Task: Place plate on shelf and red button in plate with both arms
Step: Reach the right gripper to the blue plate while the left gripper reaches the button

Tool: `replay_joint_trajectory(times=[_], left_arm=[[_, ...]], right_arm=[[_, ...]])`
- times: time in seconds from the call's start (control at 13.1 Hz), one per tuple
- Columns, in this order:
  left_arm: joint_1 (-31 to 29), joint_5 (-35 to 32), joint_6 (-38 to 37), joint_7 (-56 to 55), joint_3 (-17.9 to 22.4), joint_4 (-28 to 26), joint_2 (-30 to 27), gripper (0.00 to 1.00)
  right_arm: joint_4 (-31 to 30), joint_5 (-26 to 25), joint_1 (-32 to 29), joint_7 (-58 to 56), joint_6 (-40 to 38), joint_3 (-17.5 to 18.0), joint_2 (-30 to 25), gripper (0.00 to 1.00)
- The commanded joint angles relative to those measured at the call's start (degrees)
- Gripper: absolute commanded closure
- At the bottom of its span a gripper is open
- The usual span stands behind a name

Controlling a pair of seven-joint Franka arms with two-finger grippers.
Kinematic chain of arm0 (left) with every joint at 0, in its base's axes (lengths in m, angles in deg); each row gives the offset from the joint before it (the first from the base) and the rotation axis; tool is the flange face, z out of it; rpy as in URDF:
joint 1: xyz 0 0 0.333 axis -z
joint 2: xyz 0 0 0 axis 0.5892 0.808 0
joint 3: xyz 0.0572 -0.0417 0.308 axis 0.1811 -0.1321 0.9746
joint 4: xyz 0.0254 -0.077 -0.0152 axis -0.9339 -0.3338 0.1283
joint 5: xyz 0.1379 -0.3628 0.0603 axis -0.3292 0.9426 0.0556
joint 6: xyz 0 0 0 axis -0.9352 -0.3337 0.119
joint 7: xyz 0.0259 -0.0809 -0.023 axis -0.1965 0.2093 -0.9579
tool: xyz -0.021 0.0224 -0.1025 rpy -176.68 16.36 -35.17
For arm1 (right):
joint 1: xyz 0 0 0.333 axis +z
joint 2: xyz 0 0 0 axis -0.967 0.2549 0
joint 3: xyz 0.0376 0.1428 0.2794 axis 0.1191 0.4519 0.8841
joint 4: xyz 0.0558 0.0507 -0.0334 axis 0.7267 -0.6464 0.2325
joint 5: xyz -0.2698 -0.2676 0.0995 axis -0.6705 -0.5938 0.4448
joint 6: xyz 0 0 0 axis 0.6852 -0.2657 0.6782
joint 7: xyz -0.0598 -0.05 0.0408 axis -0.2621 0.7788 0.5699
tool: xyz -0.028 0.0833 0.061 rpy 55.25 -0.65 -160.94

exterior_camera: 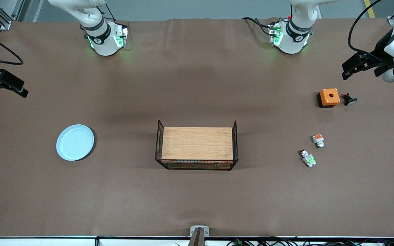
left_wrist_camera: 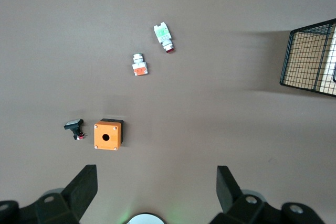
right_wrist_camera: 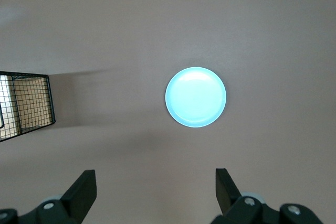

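Note:
The pale blue plate [exterior_camera: 75,142] [right_wrist_camera: 196,96] lies flat on the brown table toward the right arm's end. The red button [exterior_camera: 308,158] [left_wrist_camera: 164,36], a tiny white part with a green block and a dark-red cap, lies on its side toward the left arm's end. My left gripper [exterior_camera: 361,68] [left_wrist_camera: 156,182] hangs open and empty high over bare table, close to the orange box. My right gripper [exterior_camera: 7,89] [right_wrist_camera: 155,182] hangs open and empty high over bare table, apart from the plate.
A wire basket [exterior_camera: 197,165] [left_wrist_camera: 310,59] [right_wrist_camera: 26,106] holding a wooden block stands mid-table. Close to the red button lie a white part with an orange-red top [exterior_camera: 318,140] [left_wrist_camera: 139,65], an orange box [exterior_camera: 329,97] [left_wrist_camera: 107,134] and a black button [exterior_camera: 349,99] [left_wrist_camera: 75,128].

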Motion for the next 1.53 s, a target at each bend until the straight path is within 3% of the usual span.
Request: replay_joint_trajectory(times=[0.0, 0.31, 0.54, 0.61, 0.84, 1.45], left_arm=[[-0.2, 0.6, -1.1, 0.7, 0.0, 0.8, -0.2, 0.0], [-0.6, -0.1, -1.0, 0.9, 0.2, 0.9, 0.7, 0.0], [-0.9, -0.7, 0.7, 0.9, 0.9, 0.5, 4.8, 0.0], [-0.8, -3.8, 2.3, 0.5, 1.0, -0.3, 6.5, 0.0], [-1.6, -6.5, 10.2, -3.4, 0.9, -3.8, 11.4, 0.0], [-3.7, -6.3, 30.1, -16.0, 0.9, -4.4, 29.4, 0.0]], right_arm=[[1.5, 0.7, -0.3, 0.0, -1.0, 0.0, 0.8, 0.0], [1.5, 0.3, -0.2, -0.2, -1.0, 0.0, 0.8, 0.0], [1.5, 0.2, -0.2, -0.2, -1.0, 0.0, 0.8, 0.0], [1.5, 0.2, -0.2, -0.2, -1.0, 0.0, 0.8, 0.0], [1.5, 0.0, -0.2, -0.2, -1.0, 0.0, 0.8, 0.0], [-0.8, 0.0, -0.3, -0.1, -0.9, 0.0, 1.0, 0.0]])
